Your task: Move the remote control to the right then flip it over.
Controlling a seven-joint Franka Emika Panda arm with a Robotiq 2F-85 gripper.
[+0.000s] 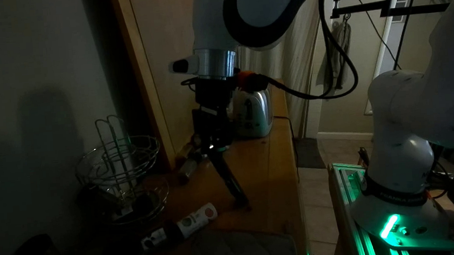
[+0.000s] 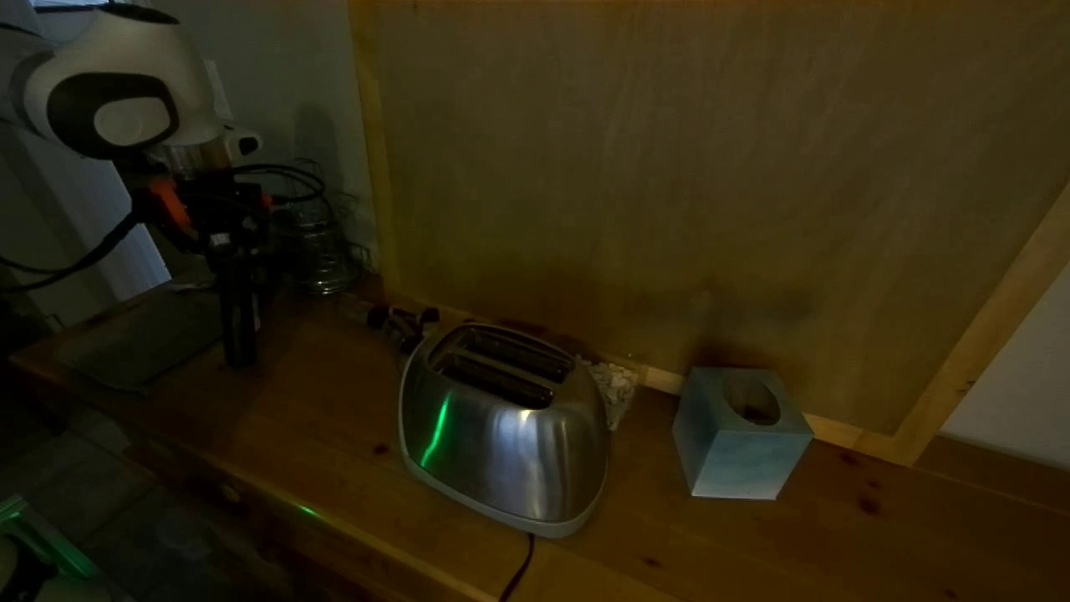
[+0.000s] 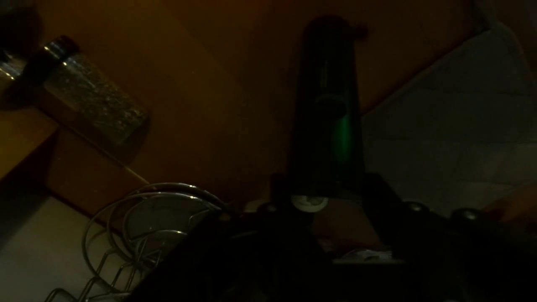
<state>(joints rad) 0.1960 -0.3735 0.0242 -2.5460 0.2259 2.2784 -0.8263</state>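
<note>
The remote control is a dark, slim bar (image 1: 229, 179), and it hangs tilted below my gripper (image 1: 212, 148) over the wooden table. In an exterior view the remote control (image 2: 239, 326) points down from the gripper (image 2: 234, 266) and looks nearly upright. In the wrist view the remote control (image 3: 327, 109) stretches away from between the two dark fingertips of the gripper (image 3: 326, 186), which are shut on its near end. Its far end is close to the table top; I cannot tell whether it touches. Dim light hides its buttons and which face is which.
A white patterned tube (image 1: 197, 220) lies near a grey quilted mat (image 1: 244, 249). A wire basket stand (image 1: 121, 168) stands by the wall. A glass spice bottle (image 3: 96, 94) lies near the wooden panel. A metal toaster (image 2: 506, 443) and a tissue box (image 2: 740, 443) stand farther along.
</note>
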